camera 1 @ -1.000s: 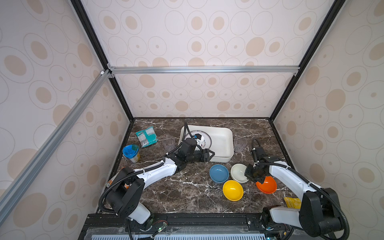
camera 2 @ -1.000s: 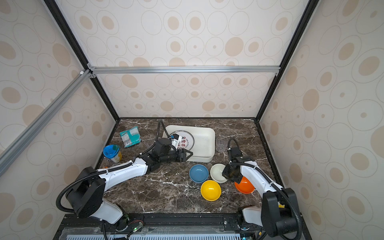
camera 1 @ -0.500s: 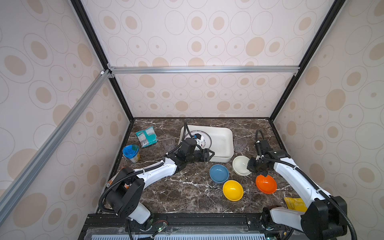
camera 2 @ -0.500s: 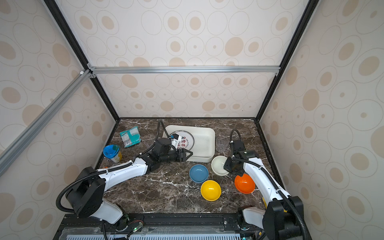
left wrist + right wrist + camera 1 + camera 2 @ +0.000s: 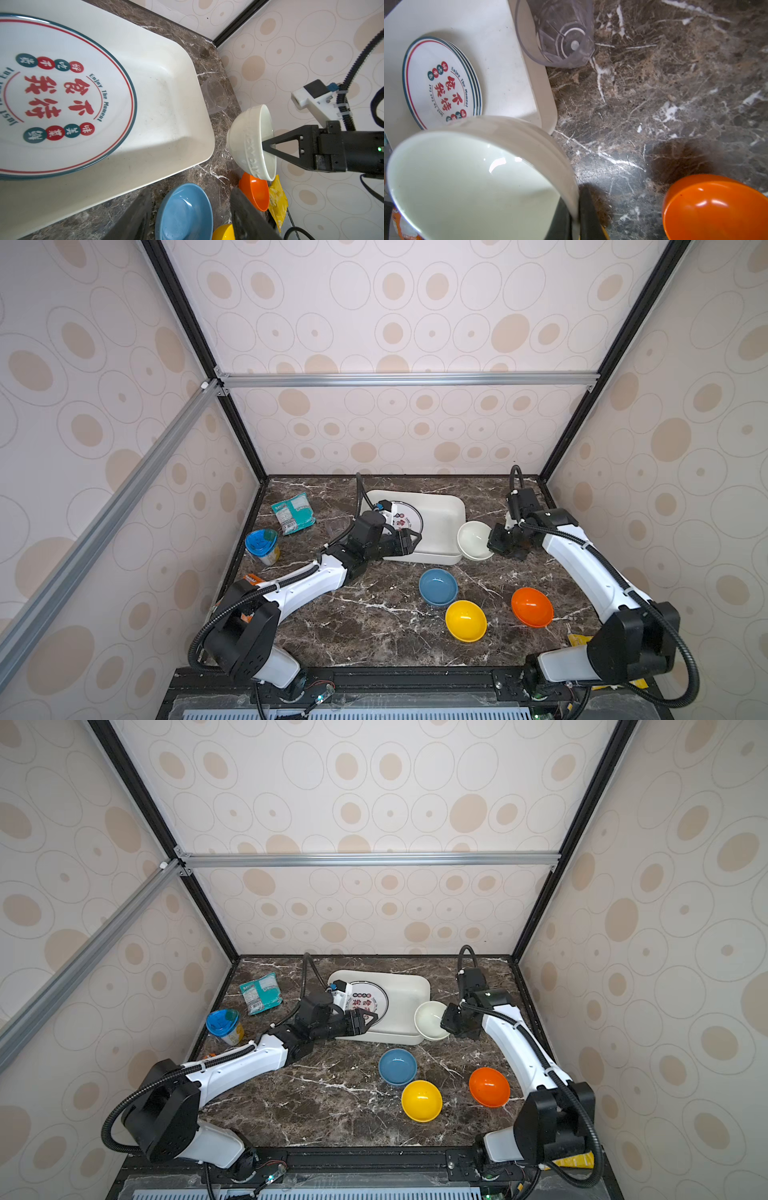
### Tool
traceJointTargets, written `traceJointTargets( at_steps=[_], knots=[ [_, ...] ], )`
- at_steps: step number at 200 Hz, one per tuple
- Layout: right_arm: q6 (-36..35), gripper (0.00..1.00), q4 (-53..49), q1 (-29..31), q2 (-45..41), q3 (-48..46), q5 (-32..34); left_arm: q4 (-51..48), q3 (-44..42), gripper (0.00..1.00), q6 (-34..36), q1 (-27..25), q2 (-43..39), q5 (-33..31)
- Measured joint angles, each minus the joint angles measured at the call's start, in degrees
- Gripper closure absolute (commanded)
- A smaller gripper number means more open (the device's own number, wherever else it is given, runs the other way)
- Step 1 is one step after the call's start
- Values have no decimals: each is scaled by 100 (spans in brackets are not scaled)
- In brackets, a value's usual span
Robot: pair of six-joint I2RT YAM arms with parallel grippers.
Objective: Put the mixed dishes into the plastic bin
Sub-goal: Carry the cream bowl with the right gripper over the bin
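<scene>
Since a second ago the cream bowl (image 5: 473, 540) has left its spot on the marble beside the blue bowl (image 5: 437, 587) and risen to the right end of the plastic bin (image 5: 446, 508), carried there by the right arm; the left arm has shifted only slightly.

At centre left in both top views, the left gripper (image 5: 368, 1021) hovers over the bin's near rim, jaws partly apart and empty. The stacked plates (image 5: 409, 520) lie in the bin's left half. Right of them the cream bowl hangs tilted at the bin's right edge. The right gripper (image 5: 265, 145) is clamped on its rim, one finger inside and one outside.

That thin pinch on a slick wall is the weak point: the bowl may pivot or slip. Brought in too low, it could catch the bin's rim; released too high, it could crack onto the plates. The yellow bowl (image 5: 465, 620), orange bowl (image 5: 532, 606) and clear cup (image 5: 560, 35) remain outside.
</scene>
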Motion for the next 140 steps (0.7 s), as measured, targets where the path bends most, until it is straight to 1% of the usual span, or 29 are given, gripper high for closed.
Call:
traceJointTargets(
  at_steps=[66,140],
  knots=[
    [2,98,378,177,1482,1499,-109,2,0,39,-111,70,0,-61],
    [24,98,365,304,3187,3117,-85,7,-4,39,-140,177,0,-94]
  ],
)
